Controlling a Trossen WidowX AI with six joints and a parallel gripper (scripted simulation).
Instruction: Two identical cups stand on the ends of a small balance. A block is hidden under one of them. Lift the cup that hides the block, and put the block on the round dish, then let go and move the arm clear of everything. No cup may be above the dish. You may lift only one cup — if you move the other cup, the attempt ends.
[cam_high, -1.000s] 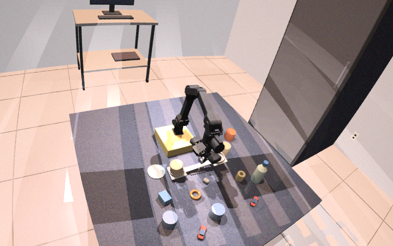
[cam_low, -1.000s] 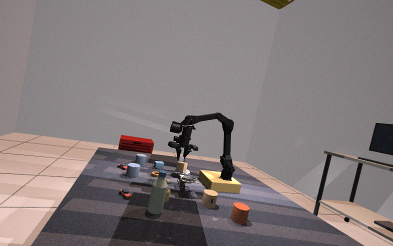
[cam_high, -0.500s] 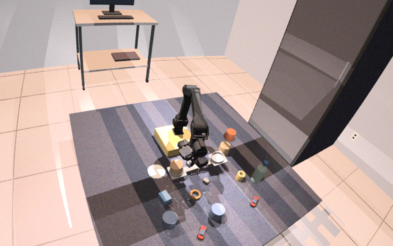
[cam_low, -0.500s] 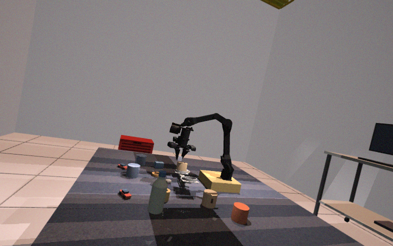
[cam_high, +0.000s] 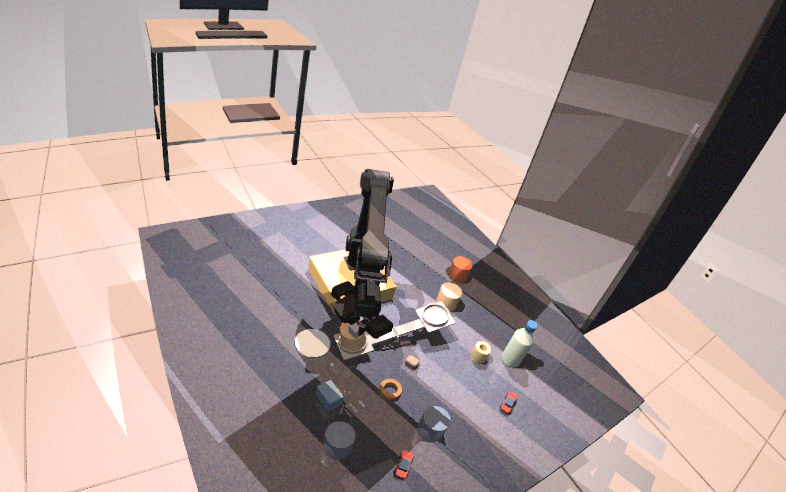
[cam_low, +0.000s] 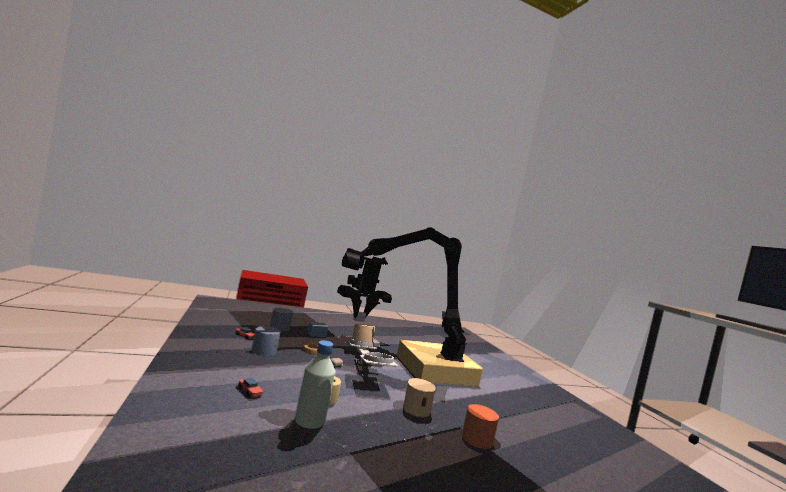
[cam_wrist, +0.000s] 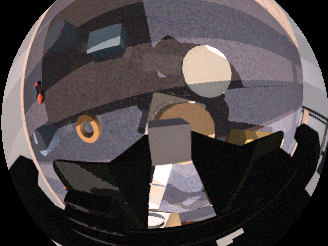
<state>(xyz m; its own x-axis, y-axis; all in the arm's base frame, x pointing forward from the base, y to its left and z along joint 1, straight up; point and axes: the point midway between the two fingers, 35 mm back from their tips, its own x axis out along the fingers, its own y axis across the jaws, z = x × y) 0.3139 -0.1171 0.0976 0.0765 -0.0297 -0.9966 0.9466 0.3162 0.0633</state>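
Holding the block (cam_wrist: 170, 145) between its part-closed fingers, the pincer (cam_low: 364, 313) hung above the balance.
Directly below it stood a tan cup (cam_high: 352, 338) on the balance's end; the round dish (cam_high: 312, 342) lay just beside that cup, the other cup (cam_high: 448, 295) well apart.

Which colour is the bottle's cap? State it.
Blue; the bottle cap shows best in the exterior view.

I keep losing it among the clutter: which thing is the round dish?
Find the yellow base under the black arm, then the small balance before it. The dish lies on the rug beside the balance's end that bears the tan cup: a pale flat disc, unlike the upright shapes around.
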